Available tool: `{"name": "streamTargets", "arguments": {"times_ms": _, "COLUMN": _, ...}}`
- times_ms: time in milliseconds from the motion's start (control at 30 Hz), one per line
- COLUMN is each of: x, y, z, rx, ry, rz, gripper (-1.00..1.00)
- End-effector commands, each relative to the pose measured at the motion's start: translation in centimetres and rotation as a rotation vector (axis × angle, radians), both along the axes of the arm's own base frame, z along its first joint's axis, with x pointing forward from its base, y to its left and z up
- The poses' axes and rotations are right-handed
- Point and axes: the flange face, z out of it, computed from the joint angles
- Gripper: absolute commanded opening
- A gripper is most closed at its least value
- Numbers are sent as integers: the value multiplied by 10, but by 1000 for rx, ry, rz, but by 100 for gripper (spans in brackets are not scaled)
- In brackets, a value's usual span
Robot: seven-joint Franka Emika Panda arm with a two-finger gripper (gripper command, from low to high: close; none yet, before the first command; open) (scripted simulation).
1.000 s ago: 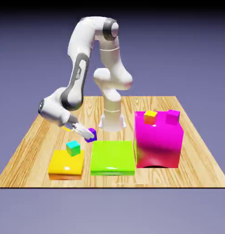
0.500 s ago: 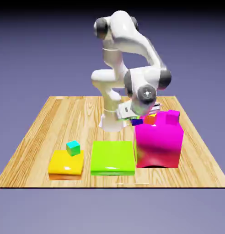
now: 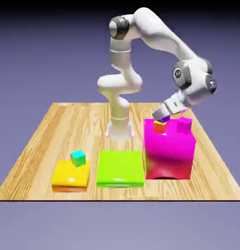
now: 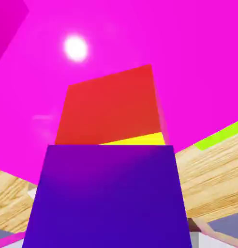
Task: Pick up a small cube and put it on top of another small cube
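Observation:
The small cube point(image 3: 164, 118), dark purple, sits between the fingers of my gripper point(image 3: 162, 116), directly over the other small cube point(image 3: 160, 128), which is orange with a yellow top and stands on the big magenta block point(image 3: 169, 152). In the hand view the purple cube point(image 4: 106, 198) fills the bottom and hides my fingertips. Just past it the orange cube point(image 4: 109, 106) shows a thin strip of its yellow top. Whether the purple cube rests on the orange one or hangs just above it is unclear, as is whether the fingers still press it.
A small magenta-pink cube point(image 3: 184, 125) stands on the same big block, toward the exterior view's right of the orange cube. A flat green block point(image 3: 120, 168) lies in the front middle. A teal cube point(image 3: 78, 157) sits on a flat yellow block point(image 3: 70, 177) at the front left.
The arm swung from the exterior view's left across to the right, carrying the purple cube from table level up to a spot over the orange cube on the magenta block.

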Motion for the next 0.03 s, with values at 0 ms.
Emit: {"name": "streamTargets", "arguments": {"times_ms": 0, "x": 5, "y": 5, "z": 9, "rx": 0, "ry": 0, "rz": 1, "gripper": 100}}
